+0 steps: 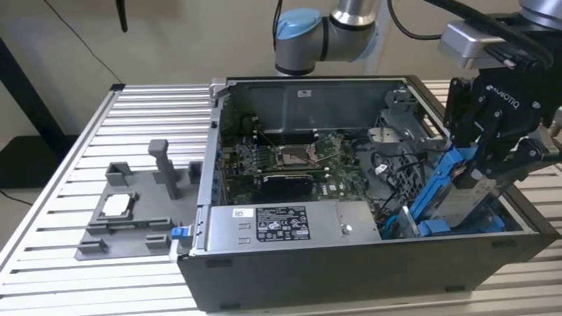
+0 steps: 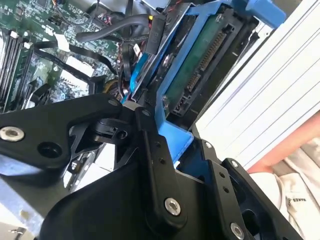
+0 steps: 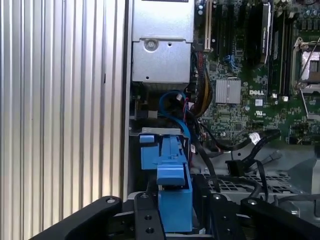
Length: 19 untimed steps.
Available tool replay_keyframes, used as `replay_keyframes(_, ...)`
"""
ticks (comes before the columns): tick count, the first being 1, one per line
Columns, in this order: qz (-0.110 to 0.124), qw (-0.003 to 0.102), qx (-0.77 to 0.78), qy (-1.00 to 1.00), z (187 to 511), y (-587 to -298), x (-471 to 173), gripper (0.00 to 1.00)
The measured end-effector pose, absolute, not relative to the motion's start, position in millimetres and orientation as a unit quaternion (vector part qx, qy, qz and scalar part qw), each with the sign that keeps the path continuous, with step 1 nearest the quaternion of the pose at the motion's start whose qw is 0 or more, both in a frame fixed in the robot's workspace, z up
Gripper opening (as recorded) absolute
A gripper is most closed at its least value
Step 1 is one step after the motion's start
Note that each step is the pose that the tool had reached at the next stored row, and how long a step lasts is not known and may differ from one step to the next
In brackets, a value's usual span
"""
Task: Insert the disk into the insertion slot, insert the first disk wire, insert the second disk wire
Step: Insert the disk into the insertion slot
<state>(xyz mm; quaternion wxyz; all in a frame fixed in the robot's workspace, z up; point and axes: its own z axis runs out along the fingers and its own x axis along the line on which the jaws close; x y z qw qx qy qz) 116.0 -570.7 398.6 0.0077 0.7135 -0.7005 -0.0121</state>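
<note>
My gripper point(image 1: 481, 164) is shut on the upper end of the disk point(image 1: 470, 197), a silver drive in a bright blue carrier point(image 1: 439, 187). The disk stands steeply tilted, its lower end down inside the near corner of the dark case on the exterior view's right. Both wrist views show the blue carrier point(image 3: 175, 200) point(image 2: 172, 140) between my black fingers point(image 3: 145, 212). The insertion slot point(image 1: 411, 122), a bay with blue tabs, sits in that same corner of the case, right at the disk's lower end. Loose black cables with plugs point(image 3: 235, 167) lie near it; which are the disk wires I cannot tell.
The silver power-supply box point(image 1: 281, 227) fills the case's near side, with the green motherboard point(image 1: 290, 158) behind it. A blue cable point(image 3: 172, 102) loops beside the supply. A grey plastic tray with upright posts point(image 1: 131, 210) lies on the slatted table point(image 1: 158, 112), on the exterior view's left.
</note>
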Motion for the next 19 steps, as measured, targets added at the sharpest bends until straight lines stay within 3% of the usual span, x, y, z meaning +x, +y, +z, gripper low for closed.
replay_keyframes(4,-0.025,-0.006,0.712,-0.702,398.3,-570.5,115.5,0.43)
replay_keyframes(7,-0.025,-0.007,0.710,-0.704,398.2,-570.5,115.5,0.49)
replay_keyframes(11,-0.025,-0.007,0.707,-0.707,397.9,-570.6,114.8,0.35)
replay_keyframes(16,-0.024,-0.007,0.705,-0.709,397.9,-570.6,114.7,0.34)
replay_keyframes(19,-0.026,-0.015,0.705,-0.709,396.4,-570.5,111.8,0.34)
